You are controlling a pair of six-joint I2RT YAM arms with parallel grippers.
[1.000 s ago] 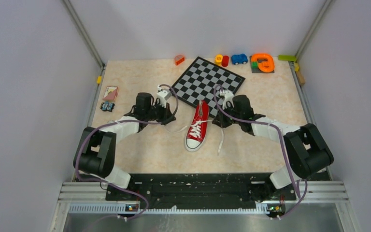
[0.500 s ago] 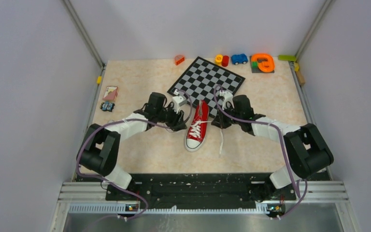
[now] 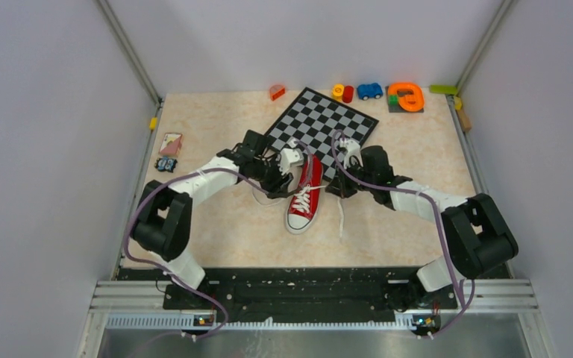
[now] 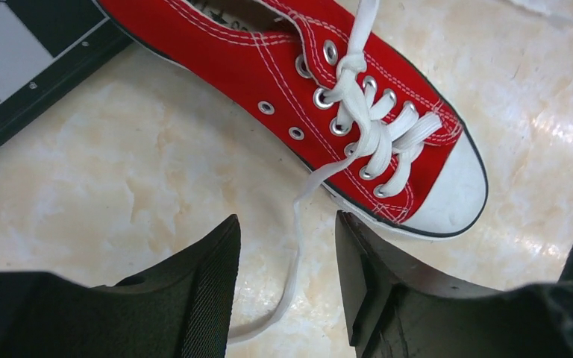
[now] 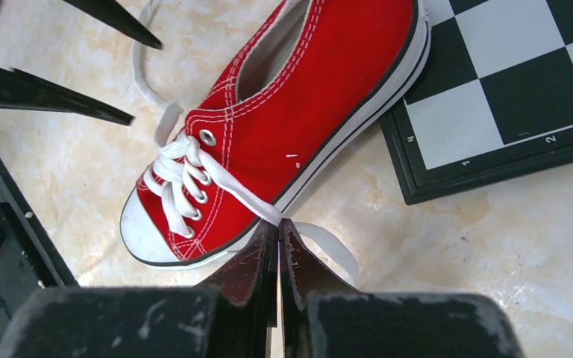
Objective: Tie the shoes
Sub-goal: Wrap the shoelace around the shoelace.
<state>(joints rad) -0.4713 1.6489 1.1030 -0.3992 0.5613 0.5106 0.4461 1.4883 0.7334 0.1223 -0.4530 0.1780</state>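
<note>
A: The left gripper point(image 3: 282, 176) has made its move. A second ago it sat well left of the shoe point(image 3: 305, 195), clamped tight. Now it's in close on the shoe's left flank, level with the eyelets.

B: And the jaws have sprung apart, about half spread, with nothing in them. On the wrist camera the left lace point(image 4: 298, 212) drops slack off the eyelets and runs down across the table point(image 4: 119, 186), passing between the two fingers.

A: That lace was drawn out to the left before. Now it just lies loose in a curl beside the shoe.

B: What about the other side?

A: The right gripper point(image 5: 277, 233) hasn't budged. Its jaws are pressed fully together on the right lace point(image 5: 231, 185), pinching it just off the sole edge on the shoe's right side. A loop of lace bulges out beside the fingertips. From above, the free end trails towards the near edge, same as a second ago.

B: Has the shoe shifted at all?

A: No, it has stayed put through all of this. It lies flat on the table, white toe cap pointing at the arm bases, heel overlapping the near edge of the board point(image 3: 321, 123). The laces are crossed through the eyelets, only the left lace loose, just a first half knot yet.
</note>
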